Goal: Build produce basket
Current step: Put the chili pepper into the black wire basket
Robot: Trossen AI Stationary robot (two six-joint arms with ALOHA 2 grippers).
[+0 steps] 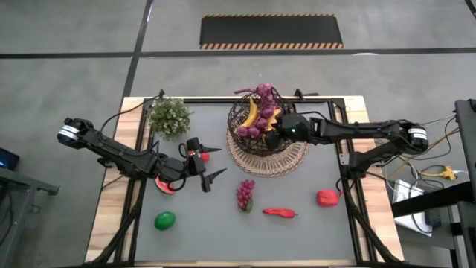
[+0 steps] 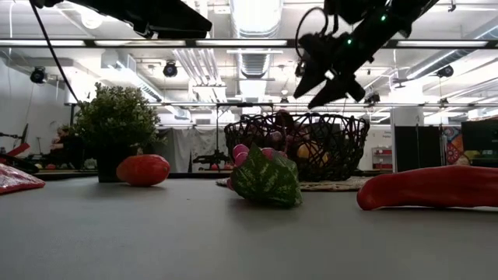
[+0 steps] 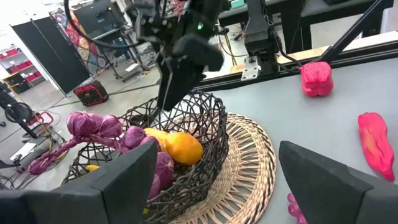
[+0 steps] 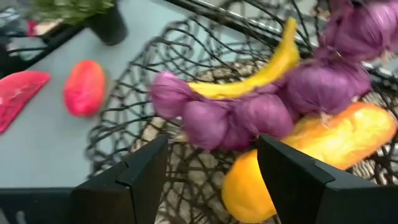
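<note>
Right gripper (image 1: pixel 272 135) hangs open and empty over the basket (image 1: pixel 245 119) near the worktop's far edge, banana (image 1: pixel 253 113) and squash (image 4: pixel 261 183) inside. Left gripper (image 1: pixel 210 164), open, waits over the worktop's left half. No writing is legible. Grey worktop (image 1: pixel 223 223); workshop beyond.

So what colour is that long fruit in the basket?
Yellow: the banana, clearest in the right wrist view.

The left arm (image 1: pixel 141 160) hides most of what seems a watermelon slice (image 1: pixel 165 186).
</note>
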